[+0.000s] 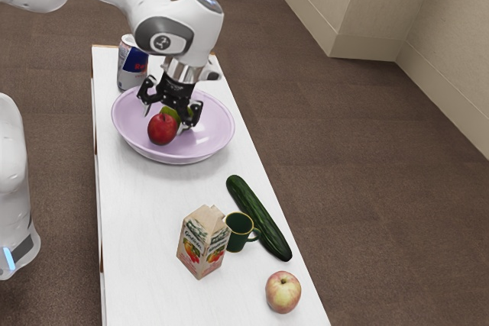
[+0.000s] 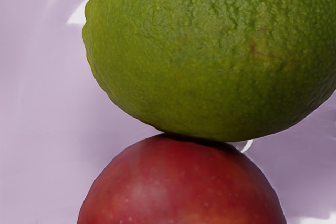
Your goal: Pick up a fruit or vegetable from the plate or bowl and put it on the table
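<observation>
In the exterior view my gripper (image 1: 165, 121) is over the pale purple bowl (image 1: 215, 129), its fingers spread wide and pointing down. A red apple (image 1: 161, 130) sits in the bowl on the side toward the carton. Beside it is a green lime-like fruit (image 1: 170, 114), partly hidden by the apple and my hand. The wrist view shows the green fruit (image 2: 210, 51) large and close, with the red apple (image 2: 184, 187) against it and the bowl's surface (image 2: 42, 114) around them.
A can (image 1: 132, 66) stands behind the bowl on the white table (image 1: 145, 227). Toward the exterior view's bottom are a juice carton (image 1: 202, 242), a dark green mug (image 1: 238, 234), a cucumber (image 1: 260, 217) and a yellow-red apple (image 1: 283, 292). Another white robot part (image 1: 11, 181) is at the left.
</observation>
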`<state>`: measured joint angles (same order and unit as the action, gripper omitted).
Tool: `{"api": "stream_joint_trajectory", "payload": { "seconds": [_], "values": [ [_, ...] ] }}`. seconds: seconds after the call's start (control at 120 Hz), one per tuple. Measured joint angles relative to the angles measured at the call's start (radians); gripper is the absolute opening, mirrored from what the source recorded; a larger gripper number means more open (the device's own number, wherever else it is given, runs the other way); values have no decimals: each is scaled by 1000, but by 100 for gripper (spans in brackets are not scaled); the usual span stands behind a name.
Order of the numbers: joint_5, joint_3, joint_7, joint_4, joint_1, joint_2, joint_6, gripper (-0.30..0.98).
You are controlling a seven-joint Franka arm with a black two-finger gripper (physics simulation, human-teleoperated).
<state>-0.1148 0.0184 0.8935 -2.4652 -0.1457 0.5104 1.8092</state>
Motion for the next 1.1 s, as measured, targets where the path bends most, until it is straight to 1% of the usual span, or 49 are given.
{"api": "stream_joint_trajectory", "payload": {
  "seconds": [0.392,0.425,0.492,0.567,0.65,0.717,0.808,1.008,1.1],
  "values": [
    [0,0,2,0,0,-36,2,68],
    [0,0,2,0,0,-36,2,65],
    [0,0,2,0,0,-37,1,52],
    [-2,0,3,0,0,-36,-2,45],
    [-3,0,3,0,0,-36,-5,43],
    [-4,-1,4,0,0,-35,-8,38],
    [-5,-4,5,2,0,-25,-20,35],
    [-6,-34,4,31,0,73,-84,31],
    [17,-87,1,100,1,105,-133,31]
  ]
}}
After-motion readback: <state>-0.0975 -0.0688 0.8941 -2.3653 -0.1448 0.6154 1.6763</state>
